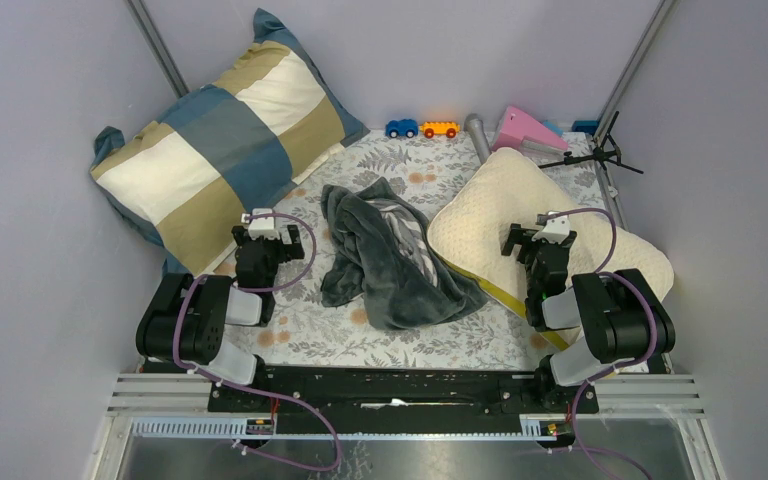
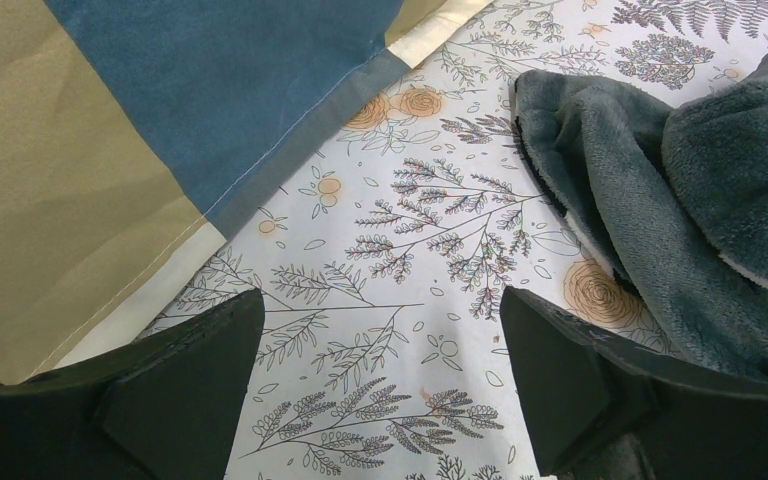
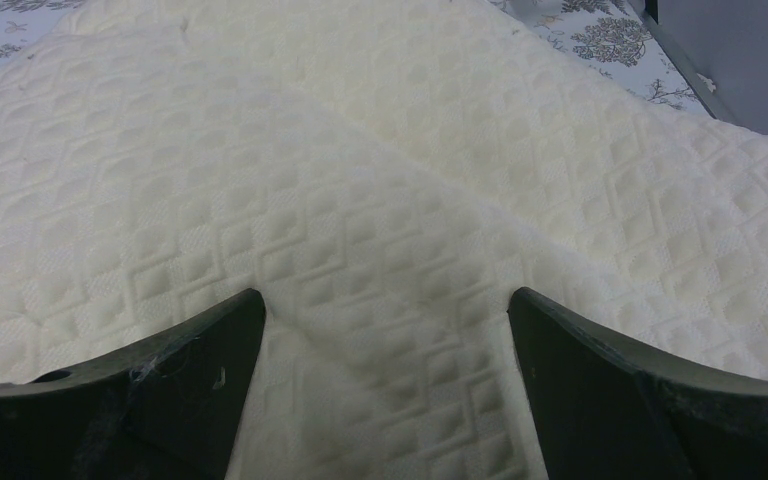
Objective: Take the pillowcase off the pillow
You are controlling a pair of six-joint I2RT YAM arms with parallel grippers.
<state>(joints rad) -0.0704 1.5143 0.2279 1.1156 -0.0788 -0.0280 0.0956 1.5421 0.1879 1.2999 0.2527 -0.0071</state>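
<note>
Pillowcase [image 1: 390,270] crumpled, beside bare pillow [image 1: 490,215]

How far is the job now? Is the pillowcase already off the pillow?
It looks finished. The pillowcase lies crumpled beside the bare pillow. Nothing is in hand: the left gripper and the right gripper are open and empty. Nothing seems left to do.

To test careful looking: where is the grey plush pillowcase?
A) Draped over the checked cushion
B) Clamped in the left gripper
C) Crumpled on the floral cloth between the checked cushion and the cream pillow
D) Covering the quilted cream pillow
C: the pillowcase lies heaped on the floral cloth between the checked cushion and the bare pillow, and the left gripper is open and empty.
</note>
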